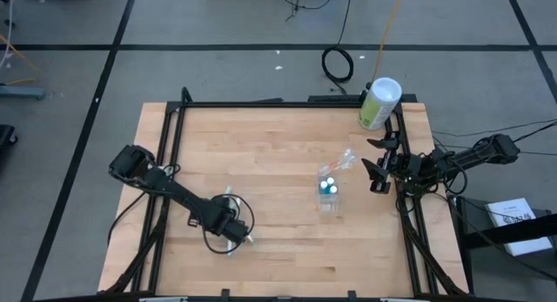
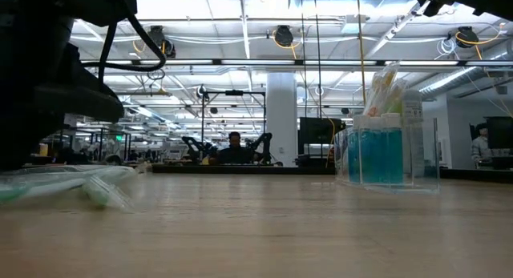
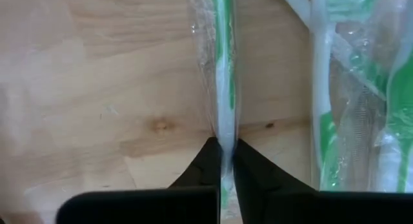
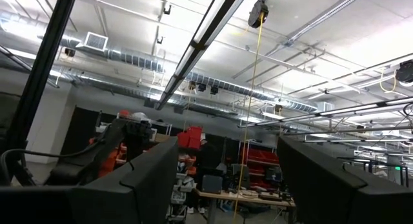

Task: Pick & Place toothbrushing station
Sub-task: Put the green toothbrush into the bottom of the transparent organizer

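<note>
A small clear cup [image 1: 328, 193] stands upright on the wooden table right of centre, holding white-capped teal tubes and wrapped brushes; it also shows in the low view [image 2: 389, 150]. Several plastic-wrapped green-and-white toothbrushes [image 1: 233, 241] lie on the table at the near left, also seen in the low view [image 2: 72, 186]. My left gripper [image 3: 224, 153] is down among them, shut on one wrapped toothbrush [image 3: 223, 69]. My right gripper [image 1: 372, 165] is open and empty near the table's right edge, right of the cup, its fingers [image 4: 142, 185] tipped up toward the ceiling. My left gripper pinches the wrapped toothbrush's slim handle [image 3: 224, 137] between its two fingertips, wrapper and all. The fingers come from above, pointing down, one on each side of the handle. The brush lies along the table; whether it is lifted at the fingers, I cannot tell.
A larger pale-green canister [image 1: 379, 104] with a white lid stands at the table's far right corner. Two more wrapped toothbrushes [image 3: 335, 121] lie close beside the held one. A black frame rail [image 1: 261, 103] runs round the table's edges. Bare wood lies between the cup and the brushes.
</note>
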### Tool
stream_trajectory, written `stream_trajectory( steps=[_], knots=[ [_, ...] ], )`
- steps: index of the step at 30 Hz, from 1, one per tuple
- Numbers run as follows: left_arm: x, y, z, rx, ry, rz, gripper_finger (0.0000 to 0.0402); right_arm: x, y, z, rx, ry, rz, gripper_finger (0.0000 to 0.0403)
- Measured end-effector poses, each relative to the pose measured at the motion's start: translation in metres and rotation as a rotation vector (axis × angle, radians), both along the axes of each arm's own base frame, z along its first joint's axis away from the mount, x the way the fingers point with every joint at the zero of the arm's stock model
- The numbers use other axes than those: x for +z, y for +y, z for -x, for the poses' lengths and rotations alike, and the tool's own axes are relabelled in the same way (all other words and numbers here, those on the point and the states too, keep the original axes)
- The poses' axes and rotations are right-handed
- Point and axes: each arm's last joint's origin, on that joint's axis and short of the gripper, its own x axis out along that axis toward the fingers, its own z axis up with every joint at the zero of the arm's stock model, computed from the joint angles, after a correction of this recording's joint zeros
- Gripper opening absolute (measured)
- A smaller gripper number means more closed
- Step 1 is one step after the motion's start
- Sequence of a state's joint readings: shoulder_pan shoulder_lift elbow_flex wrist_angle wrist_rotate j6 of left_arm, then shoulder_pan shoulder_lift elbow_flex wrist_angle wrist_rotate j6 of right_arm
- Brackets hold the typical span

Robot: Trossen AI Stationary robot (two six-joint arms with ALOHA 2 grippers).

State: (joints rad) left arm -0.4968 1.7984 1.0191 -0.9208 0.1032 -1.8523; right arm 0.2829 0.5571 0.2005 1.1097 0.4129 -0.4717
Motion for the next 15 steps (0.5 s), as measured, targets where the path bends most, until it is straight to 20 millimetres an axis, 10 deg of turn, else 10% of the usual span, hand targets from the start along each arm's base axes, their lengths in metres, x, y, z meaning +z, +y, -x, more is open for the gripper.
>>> stream_trajectory(
  steps=[15],
  knots=[
    [0.053,0.021,0.023,-0.072,-0.147,-0.219,0.0014,0.000,0.000,0.000,-0.001,0.002,-0.001,0.0254]
  ],
)
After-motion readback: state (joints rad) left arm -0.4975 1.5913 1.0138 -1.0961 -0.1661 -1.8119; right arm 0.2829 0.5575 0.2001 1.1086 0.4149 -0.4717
